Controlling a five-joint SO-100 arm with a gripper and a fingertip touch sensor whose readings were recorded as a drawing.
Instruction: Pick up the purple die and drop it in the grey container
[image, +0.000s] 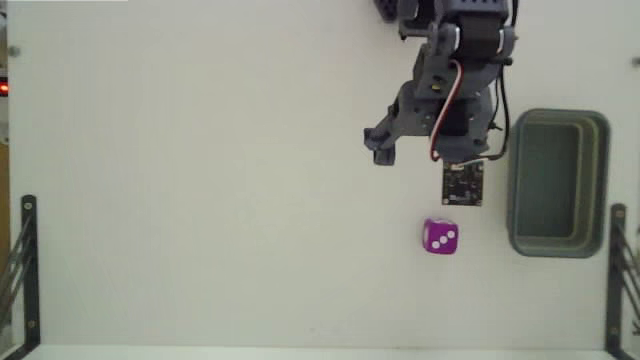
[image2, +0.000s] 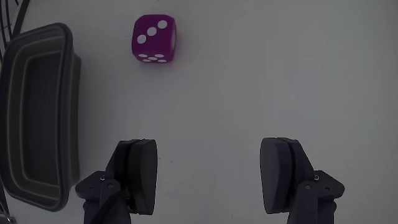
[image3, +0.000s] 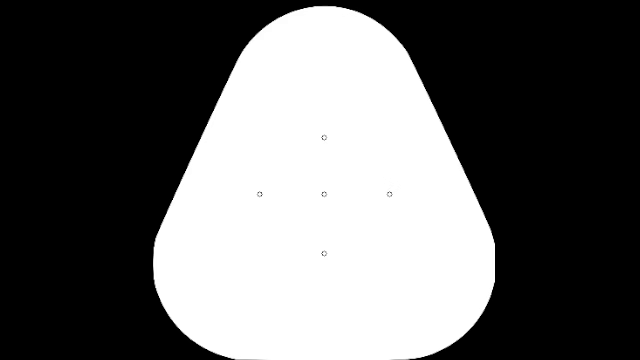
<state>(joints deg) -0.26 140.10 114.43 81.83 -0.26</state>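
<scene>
Gripper jaws spread wide, nothing between the fingers; bare white table beneath them in the wrist view.

Purple die sits ahead of the gripper and off toward the left finger in the wrist view, clear table all round it, so it is approachable from any side.

Grey container lies near the die's right in the fixed view, not touching; a strip of bare table separates them. Its hollow is open from above, its raised rim the only barrier.

Black frame brackets stand at the lower table edges, well apart from the die.
</scene>
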